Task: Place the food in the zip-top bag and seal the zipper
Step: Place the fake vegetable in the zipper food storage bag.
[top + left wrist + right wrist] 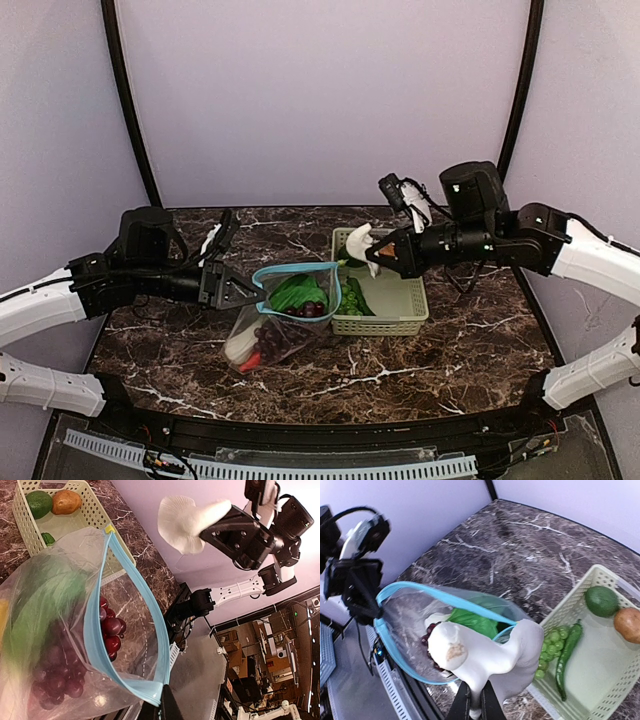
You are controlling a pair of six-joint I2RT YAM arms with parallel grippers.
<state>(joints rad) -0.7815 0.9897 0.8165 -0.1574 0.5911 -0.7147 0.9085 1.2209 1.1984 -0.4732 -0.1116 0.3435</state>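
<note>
Left claw (243,290): clamped on the zipper (300,268), holding the mouth open.
Zip-top bag (272,338): on the counter (450,350), just beside the basket (390,325); leafy green (297,293) and grapes (310,309) inside.
Right claw (375,255): clamped on the white bulb (360,242), over the basket's left rim.
Remaining: bulb, potato (627,624), green pieces (552,645), then sealing.
Writing: none readable.
</note>
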